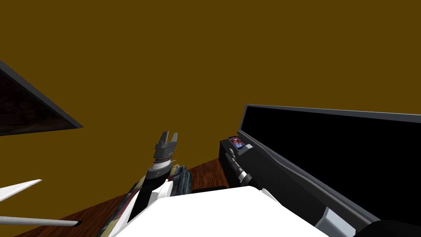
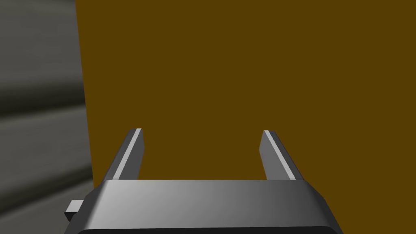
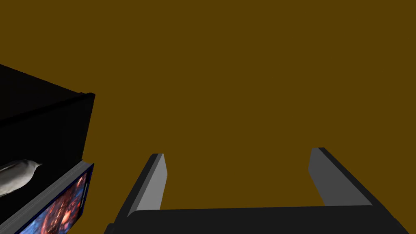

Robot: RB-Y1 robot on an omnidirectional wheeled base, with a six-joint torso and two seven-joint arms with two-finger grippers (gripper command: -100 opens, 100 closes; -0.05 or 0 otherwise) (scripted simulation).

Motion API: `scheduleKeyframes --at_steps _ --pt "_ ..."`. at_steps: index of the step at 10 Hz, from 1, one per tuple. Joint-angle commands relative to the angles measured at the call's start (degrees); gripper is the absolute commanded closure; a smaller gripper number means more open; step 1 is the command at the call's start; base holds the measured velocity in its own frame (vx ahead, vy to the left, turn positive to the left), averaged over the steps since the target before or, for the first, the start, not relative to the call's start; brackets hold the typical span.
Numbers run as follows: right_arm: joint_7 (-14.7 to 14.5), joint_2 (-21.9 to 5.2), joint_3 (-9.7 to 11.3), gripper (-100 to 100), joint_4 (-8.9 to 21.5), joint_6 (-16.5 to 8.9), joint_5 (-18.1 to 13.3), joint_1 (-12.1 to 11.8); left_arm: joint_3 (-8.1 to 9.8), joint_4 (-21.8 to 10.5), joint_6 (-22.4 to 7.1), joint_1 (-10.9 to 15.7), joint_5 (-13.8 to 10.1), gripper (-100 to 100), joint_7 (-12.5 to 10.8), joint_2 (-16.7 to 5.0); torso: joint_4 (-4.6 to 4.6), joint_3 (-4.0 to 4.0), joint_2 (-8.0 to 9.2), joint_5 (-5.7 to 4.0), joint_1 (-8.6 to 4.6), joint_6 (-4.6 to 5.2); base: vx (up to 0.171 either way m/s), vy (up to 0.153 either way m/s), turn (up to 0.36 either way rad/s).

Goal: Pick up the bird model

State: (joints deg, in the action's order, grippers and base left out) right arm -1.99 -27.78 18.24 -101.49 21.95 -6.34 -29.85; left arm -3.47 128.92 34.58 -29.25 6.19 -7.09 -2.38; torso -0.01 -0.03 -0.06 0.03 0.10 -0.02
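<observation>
Pale grey bird model (image 3: 16, 176): beside blue box with red-orange picture (image 3: 61, 207), against black panel (image 3: 40, 126), apart from right hand (image 3: 237, 151). Right hand: fingers spread. Left hand (image 2: 202, 131): fingers spread, facing brown wall (image 2: 243, 61).

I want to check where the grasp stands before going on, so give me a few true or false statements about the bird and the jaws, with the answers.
1. The right gripper has its jaws shut on the bird model. False: the jaws are open with only mustard-brown wall between them, and the bird lies off to one side.
2. The left gripper has its jaws open. True.
3. The bird model is pale grey and lies next to a box with a colourful printed face. True.
4. The wall ahead is blue. False: it is mustard brown.
</observation>
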Motion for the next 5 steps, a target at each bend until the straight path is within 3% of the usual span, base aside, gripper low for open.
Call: scheduleKeyframes --at_steps 1,3,4,5 --pt "0.0 -1.1 0.9 -100 1.6 0.0 -0.4 -0.3 0.0 0.0 0.0 0.0 0.0 0 0.0 0.0 0.0 0.0 0.0 0.0 0.0 0.0 0.012 0.025 0.059" --pt "0.2 -4.8 4.5 -100 5.3 -1.8 -2.0 -0.5 0.0 0.0 0.0 0.0 0.0 0 0.0 0.0 0.0 0.01 0.02 0.01 0.02 0.02 0.012 0.049 0.168" --pt "0.2 -4.8 4.9 -100 6.3 -1.8 -2.0 -0.5 0.0 0.0 0.0 0.0 0.0 0 0.0 0.0 0.0 0.0 0.01 0.02 0.08 -0.01 0.004 -0.007 0.025" --pt "0.3 -6.6 6.8 -100 8.6 -2.7 -2.7 -0.5 0.01 0.0 0.0 0.0 0.0 0 0.0 0.0 0.01 0.02 0.05 -0.01 -0.08 0.04 0.019 -0.015 0.075"
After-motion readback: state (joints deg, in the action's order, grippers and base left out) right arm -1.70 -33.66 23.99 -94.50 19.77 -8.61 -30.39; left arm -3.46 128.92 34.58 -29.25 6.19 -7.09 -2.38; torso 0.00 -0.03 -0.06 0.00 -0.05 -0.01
